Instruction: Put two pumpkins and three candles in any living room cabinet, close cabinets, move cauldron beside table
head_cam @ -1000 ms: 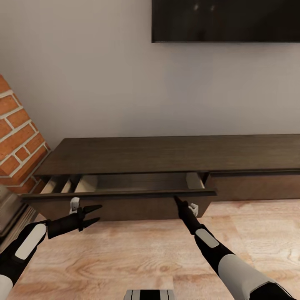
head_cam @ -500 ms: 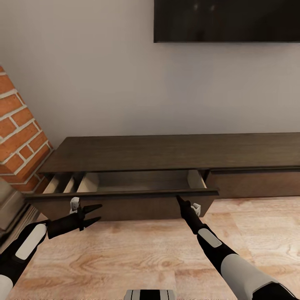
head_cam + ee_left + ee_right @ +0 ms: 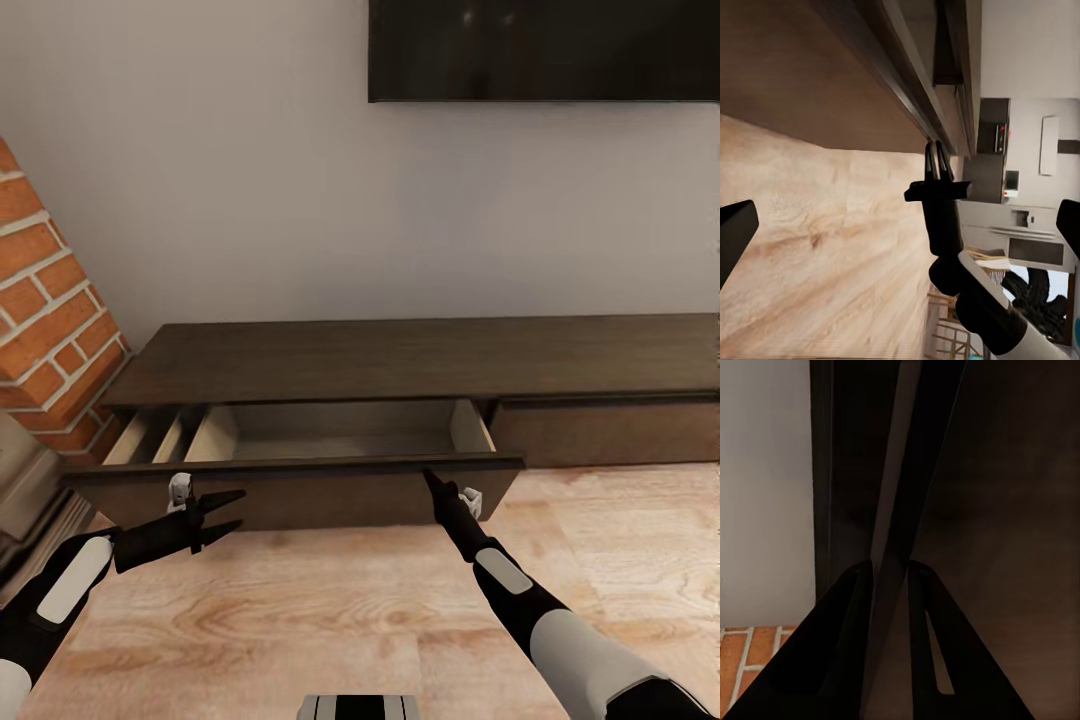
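1. Black and slim, the right gripper (image 3: pixel 432 480) is reaching forward on a nearly straight arm, its narrowly parted fingers (image 3: pixel 847 652) straddling the top edge of the pulled-out drawer front (image 3: pixel 300 490), one finger on each side; whether they are pressing on it I cannot tell.
2. Beside the same front's left end, the left gripper (image 3: pixel 232 512) is hanging with its fingers spread and holding nothing.
3. Dark-brown wood is forming the long, low cabinet (image 3: pixel 420 360), standing against the pale wall; its open drawer is showing smooth beige insides.
4. Light wood-grain floor (image 3: pixel 330 620) is lying below, with red brick (image 3: pixel 50 300) at the left and a black screen (image 3: pixel 540 50) above.
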Tool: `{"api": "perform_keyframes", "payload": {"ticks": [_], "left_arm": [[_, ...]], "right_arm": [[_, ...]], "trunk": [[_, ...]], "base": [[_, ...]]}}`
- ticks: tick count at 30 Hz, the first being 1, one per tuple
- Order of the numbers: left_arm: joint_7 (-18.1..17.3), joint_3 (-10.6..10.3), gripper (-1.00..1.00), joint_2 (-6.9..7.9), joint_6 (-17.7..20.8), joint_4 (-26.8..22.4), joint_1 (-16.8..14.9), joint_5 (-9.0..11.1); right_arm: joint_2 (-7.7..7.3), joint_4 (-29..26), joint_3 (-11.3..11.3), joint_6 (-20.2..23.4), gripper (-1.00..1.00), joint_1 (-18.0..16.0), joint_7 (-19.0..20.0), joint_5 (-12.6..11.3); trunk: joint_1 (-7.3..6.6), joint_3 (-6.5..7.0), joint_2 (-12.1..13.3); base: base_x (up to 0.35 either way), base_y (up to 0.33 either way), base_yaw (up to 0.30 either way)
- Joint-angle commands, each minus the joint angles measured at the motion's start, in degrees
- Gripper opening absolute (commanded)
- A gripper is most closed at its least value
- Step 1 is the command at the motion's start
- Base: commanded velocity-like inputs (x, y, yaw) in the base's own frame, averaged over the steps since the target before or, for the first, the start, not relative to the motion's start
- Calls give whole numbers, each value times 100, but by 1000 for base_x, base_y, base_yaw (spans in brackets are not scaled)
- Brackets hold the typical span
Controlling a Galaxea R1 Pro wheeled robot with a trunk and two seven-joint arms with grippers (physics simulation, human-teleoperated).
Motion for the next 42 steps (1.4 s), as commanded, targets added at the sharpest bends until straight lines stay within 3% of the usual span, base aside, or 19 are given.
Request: {"api": "perform_keyframes", "payload": {"ticks": [1,19,27,42], "left_arm": [[-16,-12,100,4,21,-1,-5,9],[-23,-25,100,1,28,-41,-5,20],[-26,-437,100,-2,30,-34,-5,59],[-68,-472,100,-5,33,-43,-5,59]], "right_arm": [[128,-10,134,39,-100,-3,54,2],[128,-10,139,54,-100,-3,47,2],[128,-10,136,64,-100,-3,47,2],[128,-8,138,70,-100,-3,47,2]], "trunk": [[-4,-4,-2],[-4,-4,-2],[-4,-4,-2],[-4,-4,-2]], "base": [[-154,0,0],[-82,0,0],[0,0,0],[-87,0,0]]}}
